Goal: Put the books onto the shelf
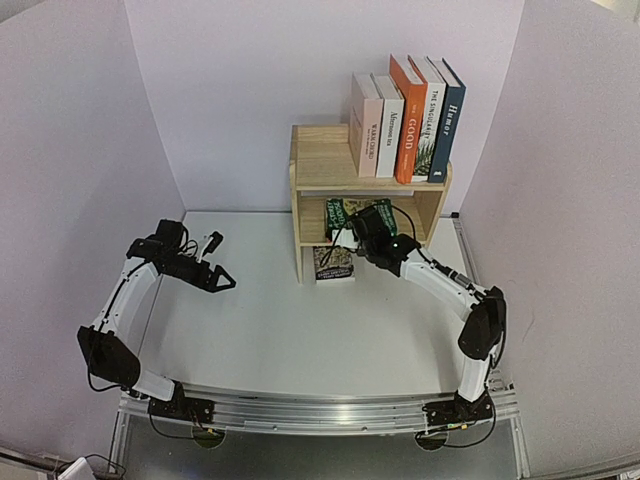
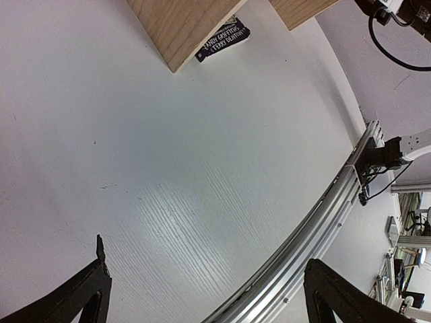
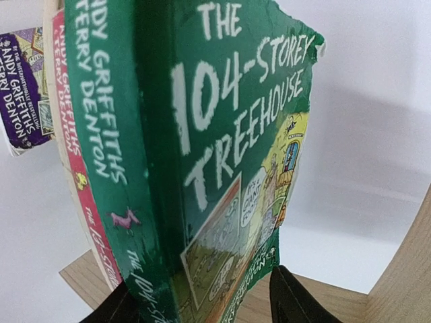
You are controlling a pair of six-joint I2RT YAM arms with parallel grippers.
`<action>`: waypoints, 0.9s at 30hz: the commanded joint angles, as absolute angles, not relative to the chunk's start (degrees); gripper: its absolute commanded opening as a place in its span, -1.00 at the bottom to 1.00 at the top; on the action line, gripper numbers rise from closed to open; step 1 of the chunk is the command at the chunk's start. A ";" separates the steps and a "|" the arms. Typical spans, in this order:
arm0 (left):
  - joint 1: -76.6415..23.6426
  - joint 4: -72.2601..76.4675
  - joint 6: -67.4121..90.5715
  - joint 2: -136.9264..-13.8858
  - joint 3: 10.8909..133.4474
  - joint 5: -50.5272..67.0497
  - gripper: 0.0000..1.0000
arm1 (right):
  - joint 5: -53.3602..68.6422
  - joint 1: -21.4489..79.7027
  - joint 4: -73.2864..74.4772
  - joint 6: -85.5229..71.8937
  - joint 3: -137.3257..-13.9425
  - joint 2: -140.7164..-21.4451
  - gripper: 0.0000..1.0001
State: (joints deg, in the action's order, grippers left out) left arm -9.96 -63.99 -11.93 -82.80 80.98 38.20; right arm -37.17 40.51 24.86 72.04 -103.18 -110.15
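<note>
I read the shelf as light natural wood with visible grain. The cream books stand beside an orange book, a white book with a green plant motif, and a dark blue book with pale lettering. The green paperback carries white lettering and a multicoloured cartoon panel. The pink-red spine has white lettering, and the third paperback is purple. The desk is white. The left pincer and right pincer are black.

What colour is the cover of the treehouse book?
The treehouse book is green, with big white letters. The right wrist view shows it best.
</note>
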 commanded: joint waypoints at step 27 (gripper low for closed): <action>-9.81 -63.94 -13.60 -82.96 80.66 39.27 0.99 | -23.20 41.90 39.63 58.47 -109.88 -104.46 0.71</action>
